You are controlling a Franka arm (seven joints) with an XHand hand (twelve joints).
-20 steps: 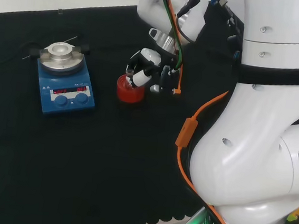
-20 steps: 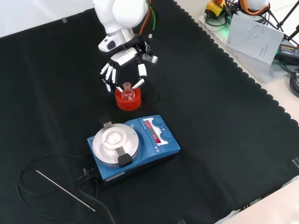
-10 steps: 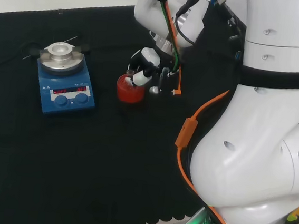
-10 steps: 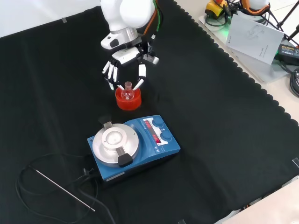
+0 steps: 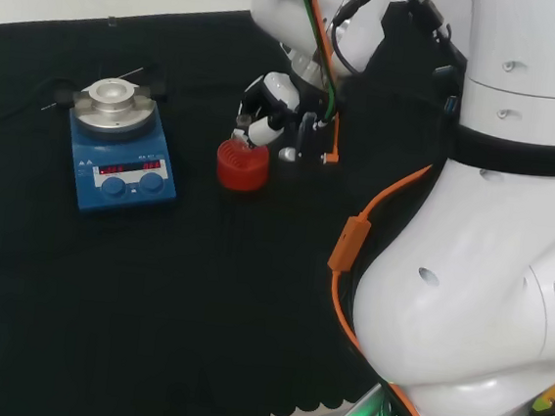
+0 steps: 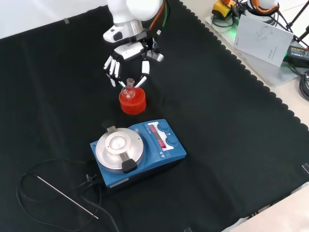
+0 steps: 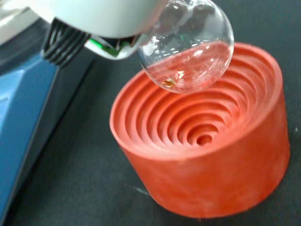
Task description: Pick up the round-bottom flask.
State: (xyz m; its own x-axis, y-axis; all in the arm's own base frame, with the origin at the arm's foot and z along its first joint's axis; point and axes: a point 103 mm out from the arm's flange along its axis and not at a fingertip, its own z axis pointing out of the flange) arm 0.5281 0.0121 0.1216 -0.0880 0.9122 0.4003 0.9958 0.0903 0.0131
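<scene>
In the front view, a thin rod (image 6: pixel 67 197) and a cable (image 6: pixel 34 191) are seen lying at the left of the surface (image 6: pixel 231 145). Next to the right, a blue stirrer plate (image 6: pixel 137 150) is seen, with red-lit displays too small to be read. Just behind it stands the red stand (image 6: pixel 132 102). The flask (image 6: pixel 128 89) is held by its neck, pinched between the curled fingers (image 6: pixel 144 68) of the hand (image 6: pixel 126 54). In the wrist view, its bulb (image 7: pixel 188 47) is shown clear of the ribbed stand (image 7: pixel 207 141), directly above the hollow. The lifting step is judged to be under way; a straight rise is called for next, with the pinch kept. At far right, a printed sheet (image 6: pixel 263 36) is seen, its print unreadable.
</scene>
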